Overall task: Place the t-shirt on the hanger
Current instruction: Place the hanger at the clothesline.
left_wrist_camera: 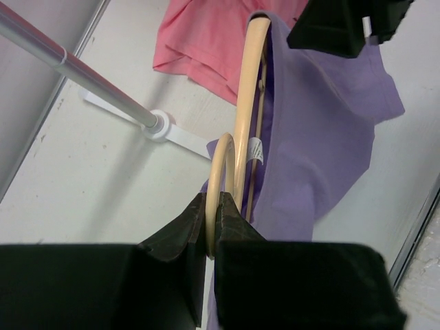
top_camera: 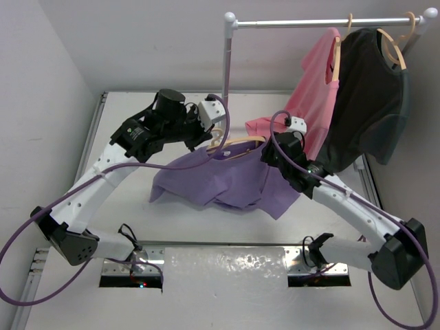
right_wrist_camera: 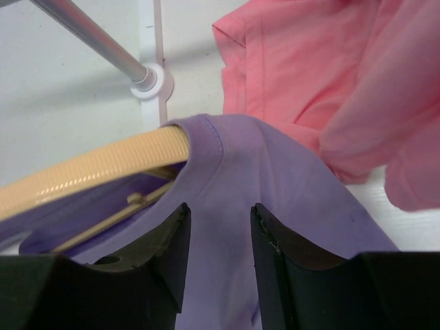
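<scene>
White table [top_camera: 172,220], seen from above, with my two arms reaching in from the near edge. A silver clothes rail [top_camera: 309,22] stood at the far right. It carried a black shirt [top_camera: 368,103] and a pink shirt [top_camera: 313,89], each on its own hanger, and the pink one trailed down onto the table.

Just left of the pink shirt, in the middle of the table, hung the lavender t-shirt [top_camera: 227,182]. It was held up by the hanger in my left gripper, and its body sagged down towards the table. I judged it was raised like this so the cloth could fall open for threading.

The pale wooden hanger [left_wrist_camera: 247,89] lay along the top of the t-shirt. In the right wrist view, the end of one of its arms disappeared under the collar seam. So that shoulder looked seated, while the rest of the arm showed bare.

My left gripper [left_wrist_camera: 212,206] was pressed together on the hanger's hook, pinching the loop between its fingertips. I took this as the anchor that kept the hanger level and steady.

My right gripper [right_wrist_camera: 220,216] sat at the t-shirt's shoulder with its jaws parted. Lavender cloth showed in the gap, and I saw nothing clamped. It seemed placed to take the shoulder cloth and draw it further along the hanger.
</scene>
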Action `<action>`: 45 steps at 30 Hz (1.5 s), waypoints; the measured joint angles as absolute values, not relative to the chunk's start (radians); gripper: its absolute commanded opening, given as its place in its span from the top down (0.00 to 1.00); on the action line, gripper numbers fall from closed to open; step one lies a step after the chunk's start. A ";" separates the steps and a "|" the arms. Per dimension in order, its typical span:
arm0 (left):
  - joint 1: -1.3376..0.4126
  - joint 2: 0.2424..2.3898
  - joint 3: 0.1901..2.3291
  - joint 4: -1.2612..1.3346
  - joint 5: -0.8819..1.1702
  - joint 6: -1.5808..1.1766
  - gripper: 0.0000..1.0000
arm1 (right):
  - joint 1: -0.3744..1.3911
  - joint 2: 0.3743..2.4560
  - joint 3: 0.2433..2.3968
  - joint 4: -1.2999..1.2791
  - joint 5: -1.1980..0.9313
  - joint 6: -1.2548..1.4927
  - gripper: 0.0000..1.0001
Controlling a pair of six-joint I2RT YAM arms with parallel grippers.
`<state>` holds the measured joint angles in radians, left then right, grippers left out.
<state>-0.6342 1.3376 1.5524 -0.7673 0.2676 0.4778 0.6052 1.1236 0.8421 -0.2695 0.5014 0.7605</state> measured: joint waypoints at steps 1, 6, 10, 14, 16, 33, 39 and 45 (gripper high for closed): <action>-0.634 1.337 1.552 -0.767 0.265 0.471 1.00 | 0.599 1.142 0.842 -0.252 0.488 0.761 0.62; -0.634 1.337 1.552 -0.764 0.265 0.459 1.00 | 0.588 1.190 0.842 -0.161 0.446 0.755 0.60; -0.634 1.337 1.550 -0.759 0.265 0.457 1.00 | 0.588 1.198 0.842 -0.112 0.439 0.748 0.58; -0.634 1.337 1.549 -0.759 0.265 0.456 1.00 | 0.580 1.232 0.846 -0.094 0.443 0.762 0.63; -0.634 1.337 1.549 -0.759 0.265 0.456 1.00 | 0.572 1.258 0.846 -0.096 0.447 0.770 0.66; -0.634 1.337 1.536 -0.751 0.243 0.510 1.00 | 0.577 1.319 0.937 -0.102 0.484 0.538 1.00; -0.634 1.364 1.517 -0.752 0.209 0.550 1.00 | 0.718 1.336 1.052 -0.154 0.451 0.303 1.00; -0.634 1.402 1.547 -0.763 0.202 0.558 1.00 | 0.754 1.337 1.047 -0.170 0.378 0.225 1.00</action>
